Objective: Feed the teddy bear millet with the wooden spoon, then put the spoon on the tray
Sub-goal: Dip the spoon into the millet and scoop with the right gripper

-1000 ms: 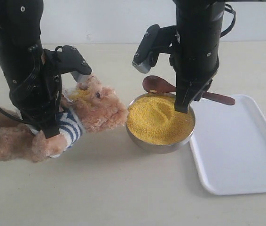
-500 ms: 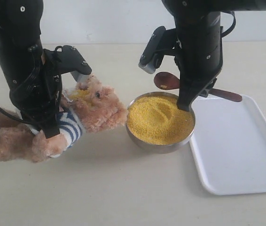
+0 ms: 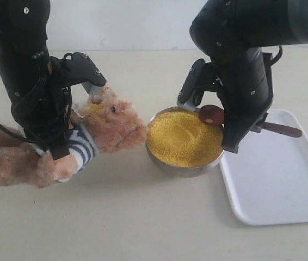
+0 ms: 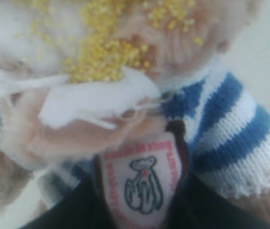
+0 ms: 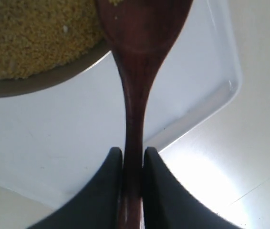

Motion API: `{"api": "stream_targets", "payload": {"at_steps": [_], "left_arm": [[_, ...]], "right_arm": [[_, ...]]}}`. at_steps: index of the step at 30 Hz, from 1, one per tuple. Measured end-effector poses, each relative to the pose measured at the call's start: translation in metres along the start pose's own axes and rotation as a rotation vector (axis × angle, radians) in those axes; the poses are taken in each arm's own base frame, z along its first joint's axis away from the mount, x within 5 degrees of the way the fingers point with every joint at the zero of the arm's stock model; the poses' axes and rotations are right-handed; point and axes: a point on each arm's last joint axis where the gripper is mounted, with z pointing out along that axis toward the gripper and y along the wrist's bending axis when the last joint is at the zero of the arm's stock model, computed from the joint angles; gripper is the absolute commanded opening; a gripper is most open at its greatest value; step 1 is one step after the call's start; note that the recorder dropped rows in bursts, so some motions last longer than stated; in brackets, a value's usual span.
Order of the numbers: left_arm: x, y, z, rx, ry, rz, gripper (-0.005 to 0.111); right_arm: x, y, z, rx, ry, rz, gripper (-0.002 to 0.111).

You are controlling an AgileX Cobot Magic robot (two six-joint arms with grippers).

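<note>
The teddy bear [image 3: 113, 126] lies on its back at the left, its head next to the metal bowl [image 3: 184, 168]. My left gripper [image 3: 57, 149] is shut on its striped shirt; its dark fingers [image 4: 75, 214] flank the chest badge [image 4: 142, 183]. Loose millet [image 4: 104, 52] is scattered over the bear's face. My right gripper [image 3: 238, 136] is shut on the handle of the wooden spoon [image 3: 212, 115]. The spoon [image 5: 135, 71] hangs level, its bowl over the right rim of the millet [image 3: 182, 138] and its handle over the white tray [image 3: 284, 179].
The tray [image 5: 54, 143] lies right of the bowl, touching or nearly touching it, with nothing lying on it. The bowl rim [image 5: 44, 81] and millet [image 5: 30, 38] lie just under the spoon's head. Bare tabletop [image 3: 143, 228] stretches in front.
My right gripper has carried the spoon right and down, from behind the bowl to over its right rim and the tray. The left arm and the bear have not moved.
</note>
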Motion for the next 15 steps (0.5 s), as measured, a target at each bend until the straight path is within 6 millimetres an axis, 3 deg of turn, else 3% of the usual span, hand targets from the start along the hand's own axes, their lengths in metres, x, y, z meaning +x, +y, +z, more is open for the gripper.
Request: {"api": "stream_targets", "payload": {"at_steps": [7,15], "left_arm": [[0.0,0.0,0.0,0.0,0.0,-0.002,0.004],[0.0,0.0,0.0,0.0,0.0,-0.006,0.004]], "right_arm": [[-0.007,0.011,-0.008,0.05,-0.018,-0.027,0.0],[-0.007,0.007,-0.008,0.111,-0.013,0.023,0.0]]}}
